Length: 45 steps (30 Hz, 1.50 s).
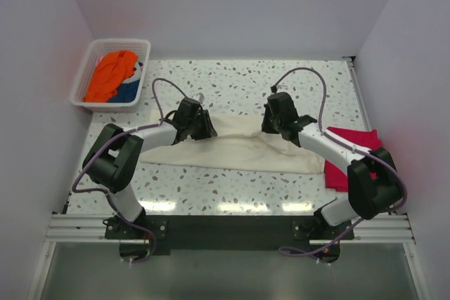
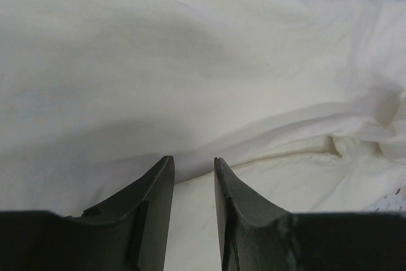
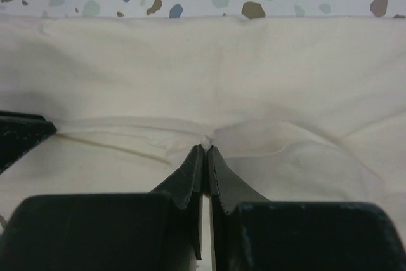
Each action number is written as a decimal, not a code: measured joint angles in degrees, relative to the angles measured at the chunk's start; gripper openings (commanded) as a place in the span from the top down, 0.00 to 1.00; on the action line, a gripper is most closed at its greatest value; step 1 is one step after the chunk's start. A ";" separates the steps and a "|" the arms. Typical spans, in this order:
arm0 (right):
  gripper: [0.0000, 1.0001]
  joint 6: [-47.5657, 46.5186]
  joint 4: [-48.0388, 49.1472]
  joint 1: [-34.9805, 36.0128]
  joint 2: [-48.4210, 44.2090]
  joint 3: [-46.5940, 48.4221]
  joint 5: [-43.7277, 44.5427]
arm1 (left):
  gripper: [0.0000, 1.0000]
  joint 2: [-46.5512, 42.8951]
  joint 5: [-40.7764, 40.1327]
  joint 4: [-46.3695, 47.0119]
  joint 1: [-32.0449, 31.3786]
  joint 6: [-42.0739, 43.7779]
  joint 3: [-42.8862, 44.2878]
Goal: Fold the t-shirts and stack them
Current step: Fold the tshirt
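Where it lies spread across the middle of the speckled table (image 1: 239,79), the cream t-shirt (image 1: 232,152) forms a long, rumpled band running left to right, with soft folds along its middle. The left arm (image 1: 151,135) reaches over the shirt's left part. Its jaws stand parted, the two dark fingers (image 2: 155,198) with a clear gap between them and cream cloth showing through it (whether the tips touch the fabric I cannot tell). The right arm (image 1: 330,147) reaches over the shirt's right part, its jaws clenched on a small raised pleat of the cream t-shirt, fingers (image 3: 190,176) pressed together at the tips. At the shirt's right end, meeting it, lies a red t-shirt (image 1: 355,138). Well apart from the shirt, beyond its far-left corner, a white basket (image 1: 83,79) holds an orange garment (image 1: 112,72) on top of a blue one (image 1: 129,93).
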 measured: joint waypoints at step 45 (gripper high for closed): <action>0.61 0.28 -6.62 -13.75 0.48 -4.28 -5.62 | 0.38 9.75 7.30 6.84 -12.72 3.19 15.23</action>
